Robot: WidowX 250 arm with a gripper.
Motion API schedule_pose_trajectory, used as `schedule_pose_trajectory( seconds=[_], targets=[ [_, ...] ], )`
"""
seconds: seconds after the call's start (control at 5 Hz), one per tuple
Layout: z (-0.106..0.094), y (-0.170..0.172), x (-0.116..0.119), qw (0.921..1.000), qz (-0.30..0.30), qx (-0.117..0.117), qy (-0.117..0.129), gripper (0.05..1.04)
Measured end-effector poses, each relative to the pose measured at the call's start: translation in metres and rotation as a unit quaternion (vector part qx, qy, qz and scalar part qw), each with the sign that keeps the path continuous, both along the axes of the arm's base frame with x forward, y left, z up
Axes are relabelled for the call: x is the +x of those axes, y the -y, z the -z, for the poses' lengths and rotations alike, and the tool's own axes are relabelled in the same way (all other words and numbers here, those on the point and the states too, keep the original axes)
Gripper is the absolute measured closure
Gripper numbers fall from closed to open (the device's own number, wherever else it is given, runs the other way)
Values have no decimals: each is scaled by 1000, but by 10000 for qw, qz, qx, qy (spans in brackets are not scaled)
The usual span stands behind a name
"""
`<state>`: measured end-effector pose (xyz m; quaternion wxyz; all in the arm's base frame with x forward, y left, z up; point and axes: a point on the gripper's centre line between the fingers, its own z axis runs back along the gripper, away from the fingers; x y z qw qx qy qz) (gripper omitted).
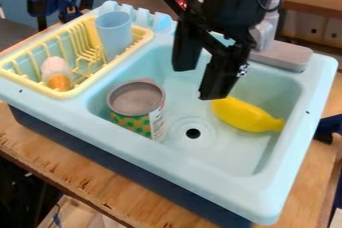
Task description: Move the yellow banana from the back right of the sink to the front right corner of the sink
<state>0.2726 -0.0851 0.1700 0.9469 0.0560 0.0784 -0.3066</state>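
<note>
The black gripper (194,81) hangs over the back middle of the light blue sink (194,159), its two fingers spread apart with nothing between them. Just below and to the right of its fingertips, a yellow banana-like toy (246,115) lies in the basin. An upright can (138,109) with a green and yellow label stands at the basin's left side, lower left of the gripper, apart from it.
At the left, a yellow dish rack (73,93) holds a blue cup (114,32) and a white and orange object (57,74). A grey faucet base (284,56) rises behind the basin. Blue clamps (48,3) grip near the edges.
</note>
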Motion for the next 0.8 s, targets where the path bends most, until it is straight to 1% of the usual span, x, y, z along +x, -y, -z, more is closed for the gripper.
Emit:
schedule_pose_trajectory(
  seconds=[0.2,0.4,0.6,0.8],
  targets=[
    [21,-14,35,9960,877,2,-142,83],
    [25,-18,49,9859,1670,-122,4,83],
    [37,-13,41,9811,1895,-375,-64,83],
    [32,-5,31,9714,2223,-748,362,83]
  ],
)
